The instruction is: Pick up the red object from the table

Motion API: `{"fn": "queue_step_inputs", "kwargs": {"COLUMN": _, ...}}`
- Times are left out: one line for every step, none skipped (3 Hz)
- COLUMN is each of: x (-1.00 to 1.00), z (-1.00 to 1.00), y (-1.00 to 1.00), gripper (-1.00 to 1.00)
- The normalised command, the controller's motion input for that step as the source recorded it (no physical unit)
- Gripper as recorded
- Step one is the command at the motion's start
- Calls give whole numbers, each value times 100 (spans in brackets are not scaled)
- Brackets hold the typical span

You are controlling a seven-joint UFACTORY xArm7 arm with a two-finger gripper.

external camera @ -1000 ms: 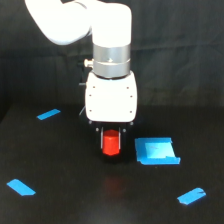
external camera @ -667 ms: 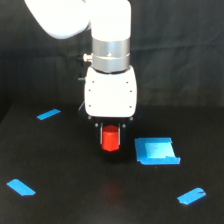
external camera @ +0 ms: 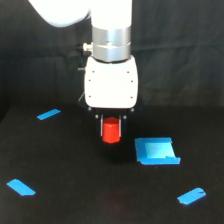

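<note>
The red object (external camera: pixel 111 131) is a small red-orange block held between the dark fingers of my gripper (external camera: pixel 111 129), which is shut on it. It hangs a little above the black table (external camera: pixel 75 200), with a faint reflection beneath it. The white gripper body and the arm's wrist rise straight above the block in the middle of the exterior view. The upper part of the block is visible between the fingers.
A flat blue square piece (external camera: pixel 156 151) lies just to the exterior view's right of the block. Short blue tape strips mark the table at the left (external camera: pixel 48 114), lower left (external camera: pixel 21 187) and lower right (external camera: pixel 191 195). A black backdrop stands behind.
The gripper has risen with the red object in it, so the block now hangs higher above the table. Everything else stays in place.
</note>
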Motion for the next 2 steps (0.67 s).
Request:
{"fn": "queue_step_inputs", "kwargs": {"x": 19, "z": 100, "y": -13, "gripper": -100}}
{"fn": "queue_step_inputs", "kwargs": {"x": 6, "z": 100, "y": 11, "gripper": -97}}
